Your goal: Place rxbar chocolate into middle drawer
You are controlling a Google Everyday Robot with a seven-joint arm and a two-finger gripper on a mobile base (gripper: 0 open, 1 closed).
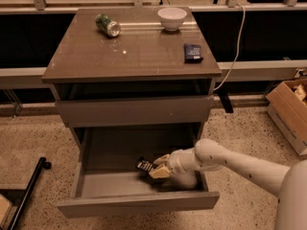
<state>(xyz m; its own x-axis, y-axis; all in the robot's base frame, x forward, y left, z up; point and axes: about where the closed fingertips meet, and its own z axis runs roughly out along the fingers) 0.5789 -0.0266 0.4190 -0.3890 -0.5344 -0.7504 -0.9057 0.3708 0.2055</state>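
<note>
The middle drawer [139, 206] is pulled open below the shut drawer front above it. My gripper [158, 167] reaches in from the right, down inside the drawer near its floor on the right side. It is shut on the rxbar chocolate [144, 166], a dark wrapper with pale lettering that sticks out to the left of the fingers [159, 172]. Only the right end of the bar is hidden by the gripper.
On the cabinet top [96, 61] lie a green can [107, 25] on its side, a white bowl [171, 18] and a dark blue packet [192, 52]. A cardboard box [290, 113] stands on the floor to the right. A black pole [25, 195] lies at the lower left.
</note>
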